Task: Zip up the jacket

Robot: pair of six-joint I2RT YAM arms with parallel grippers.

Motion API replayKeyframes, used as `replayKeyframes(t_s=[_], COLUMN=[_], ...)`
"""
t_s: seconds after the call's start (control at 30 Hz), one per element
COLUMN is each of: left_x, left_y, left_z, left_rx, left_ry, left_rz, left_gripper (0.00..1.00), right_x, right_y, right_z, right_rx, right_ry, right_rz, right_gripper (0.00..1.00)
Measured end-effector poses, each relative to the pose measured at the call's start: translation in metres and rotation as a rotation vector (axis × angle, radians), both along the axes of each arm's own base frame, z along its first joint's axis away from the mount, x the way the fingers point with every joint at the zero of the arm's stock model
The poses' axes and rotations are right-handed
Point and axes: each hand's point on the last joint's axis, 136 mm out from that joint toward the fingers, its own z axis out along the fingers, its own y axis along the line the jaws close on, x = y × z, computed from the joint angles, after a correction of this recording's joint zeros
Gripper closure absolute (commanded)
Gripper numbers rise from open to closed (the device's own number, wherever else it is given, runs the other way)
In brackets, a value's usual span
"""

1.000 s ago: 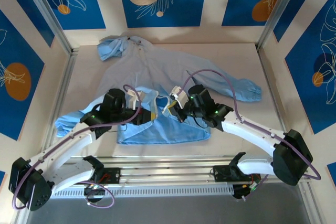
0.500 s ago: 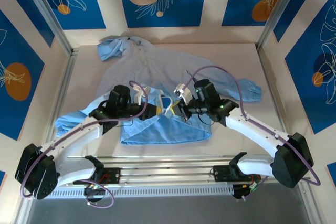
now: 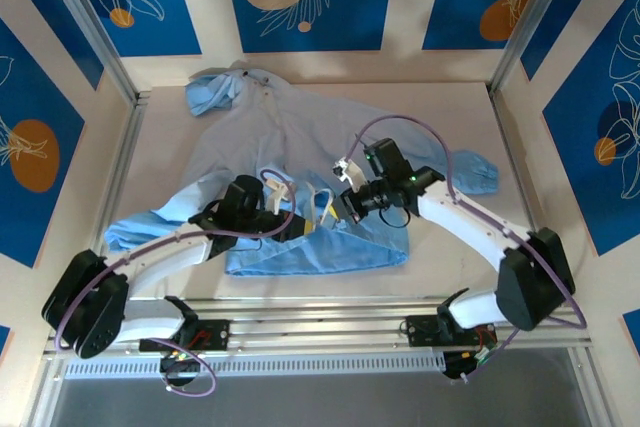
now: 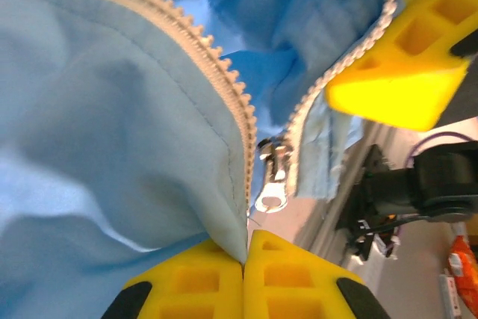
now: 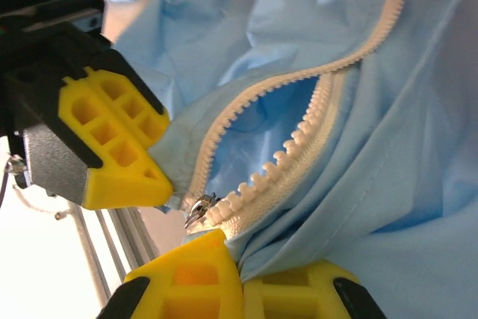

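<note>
Status: jacket (image 3: pixel 300 137) lies spread on the table (image 3: pixel 450 107), hood (image 3: pixel 215 92) far from the slider (image 4: pixel 276 162), hem (image 3: pixel 310 265) right at it. Slider sits at the hem end of the zipper (image 5: pixel 299 80); the two tooth rows spread in a V just beyond it, so nothing is zipped yet. Left gripper (image 4: pixel 243 259) is clenched on the hem corner of one row, just below the slider. Right gripper (image 5: pixel 239 259) is clenched on fabric of the other row, just beside the slider. Pull tab (image 4: pixel 270 199) hangs free, no jaw on it. Can't tell if the loose row's end is seated in the slider. My read: start-the-zip step. Next move needs that end seated, one gripper pinning the hem below the slider, the other taking the tab and drawing it toward the hood, both rows taut
</note>
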Motion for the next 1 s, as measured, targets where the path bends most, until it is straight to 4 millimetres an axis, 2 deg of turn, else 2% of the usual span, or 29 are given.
replayKeyframes(t_s=[0.13,0.27,0.4,0.5,0.57,0.7,0.8,0.9,1.0], left_x=[-0.003,-0.01,-0.015,-0.017,-0.017,-0.014,-0.013,-0.013,-0.014], left_y=[0.005,0.0,-0.01,-0.014,-0.013,-0.013,-0.013,-0.013,-0.012], left_z=[-0.022,-0.039,-0.054,-0.065,-0.069,-0.071,-0.076,-0.081,-0.086], left_rx=[0.04,0.062,0.072,0.085,0.09,0.093,0.1,0.109,0.119], left_ry=[0.038,0.069,0.099,0.12,0.128,0.124,0.134,0.151,0.166], left_rz=[0.021,0.011,-0.006,-0.004,0.007,0.022,0.028,0.032,0.033], left_gripper=[1.0,1.0,1.0,1.0,1.0,1.0,1.0,1.0,1.0], right_x=[-0.005,-0.01,-0.01,-0.003,0.005,0.009,-0.007,-0.027,-0.045], right_y=[-0.006,-0.011,-0.017,-0.024,-0.028,-0.033,-0.028,-0.024,-0.023], right_z=[-0.037,-0.066,-0.082,-0.08,-0.07,-0.031,-0.008,-0.015,-0.04], right_rx=[-0.112,-0.221,-0.313,-0.368,-0.381,-0.303,-0.208,-0.185,-0.217], right_ry=[0.111,0.163,0.178,0.168,0.151,0.1,0.078,0.12,0.172], right_rz=[-0.012,-0.02,-0.07,-0.148,-0.229,-0.389,-0.46,-0.502,-0.534], right_gripper=[0.9,0.74,0.62,0.61,0.61,0.61,0.62,0.65,0.7])
